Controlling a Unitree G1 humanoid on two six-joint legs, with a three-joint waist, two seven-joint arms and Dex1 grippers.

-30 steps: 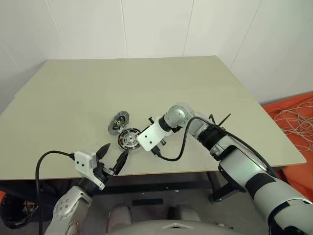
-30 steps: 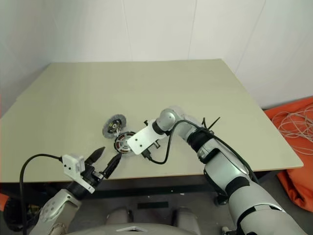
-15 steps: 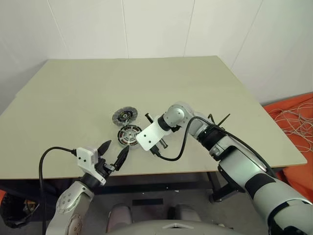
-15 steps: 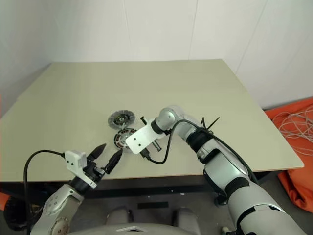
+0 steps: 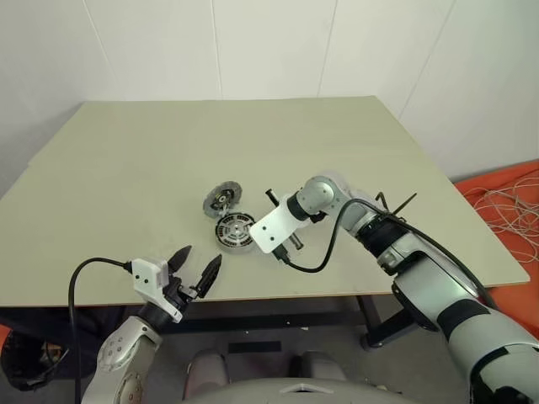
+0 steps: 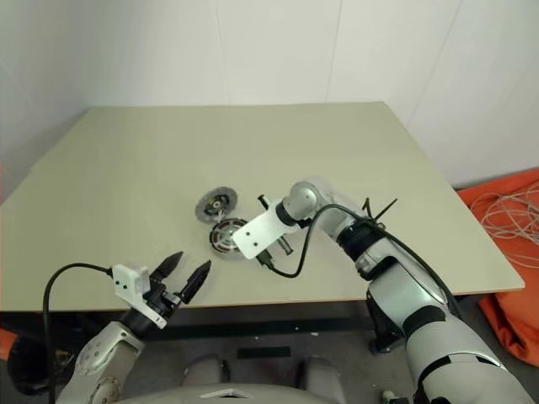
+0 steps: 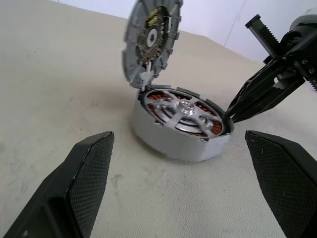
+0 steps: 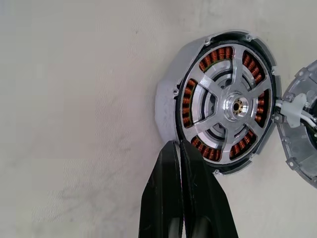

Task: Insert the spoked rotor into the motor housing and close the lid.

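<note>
Copper windings are peeking through the spoked rotor (image 8: 233, 106), already sitting in the motor housing (image 7: 168, 141). Right gripper (image 8: 181, 148), pinched shut, is nudging its rim; left gripper (image 7: 178, 163) is gaping wide. Lid (image 7: 151, 37) is standing upright, probably flopping crooked if bumped.

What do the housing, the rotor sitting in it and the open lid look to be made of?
Housing: matt grey metal, probably cast; dull even sheen. Rotor: brighter machined metal, glinting spokes, over copper-coloured windings, likely copper wire. Lid: grey cast-looking metal, slotted rim.
</note>
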